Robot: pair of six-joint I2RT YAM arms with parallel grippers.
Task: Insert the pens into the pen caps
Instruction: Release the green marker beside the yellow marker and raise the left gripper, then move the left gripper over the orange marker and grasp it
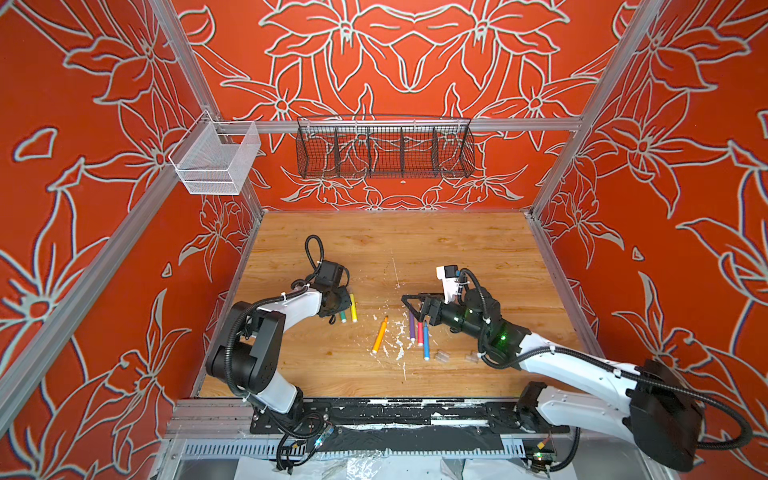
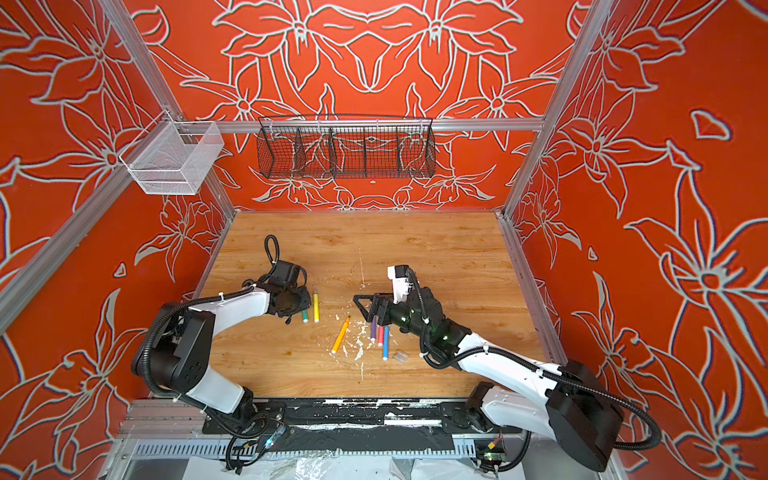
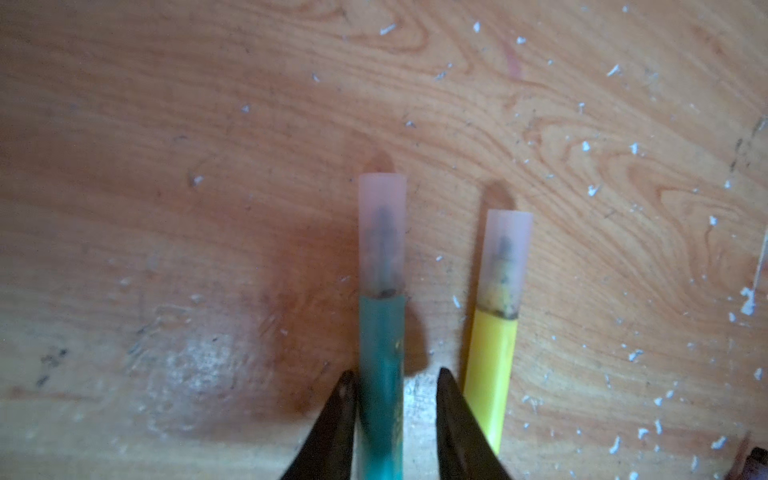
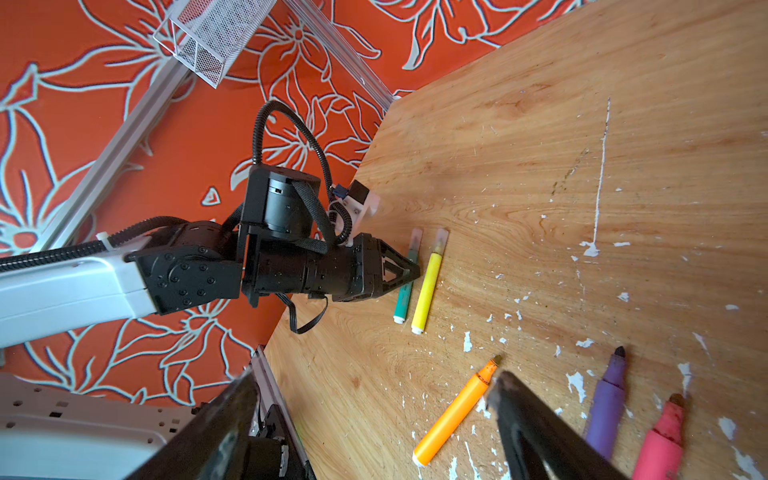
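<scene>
The green pen (image 3: 380, 374) and the yellow pen (image 3: 492, 365) lie side by side on the table, each with a clear pen cap (image 3: 381, 232) over its tip. My left gripper (image 3: 395, 374) points down over the green pen. Its jaws are parted: one finger touches the barrel, the other stands off it. The orange pen (image 1: 380, 334), purple pen (image 1: 412, 326), pink-red pen (image 1: 420, 332) and blue pen (image 1: 426, 345) lie uncapped mid-table. Two loose caps (image 1: 441, 356) rest near the blue pen. My right gripper (image 4: 374, 378) hovers wide open above the orange and purple pens, holding nothing.
White paint flecks (image 1: 399, 340) are scattered over the wooden table (image 1: 457, 249). A black wire basket (image 1: 384, 149) hangs on the back rail and a white mesh basket (image 1: 216, 162) on the left rail, well above the table. Red patterned walls enclose three sides.
</scene>
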